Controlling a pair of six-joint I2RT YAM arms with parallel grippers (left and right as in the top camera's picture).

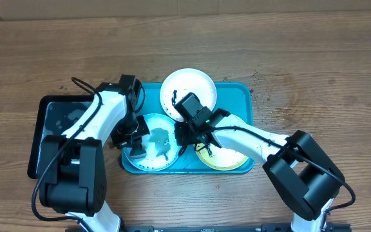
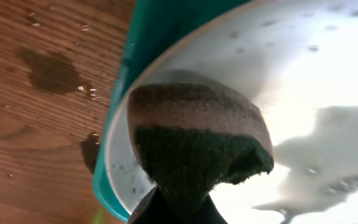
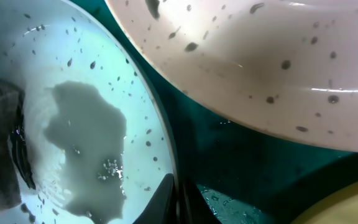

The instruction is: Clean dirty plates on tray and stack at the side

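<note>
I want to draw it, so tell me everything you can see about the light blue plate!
The light blue plate is round and looks like shiny plastic. It lies flat in the near left part of the turquoise tray. A cloudy grey puddle sits in its middle, with dark specks scattered around. The left gripper presses a brown and green sponge on its left edge, and the right gripper seems to pinch its right rim.
</note>
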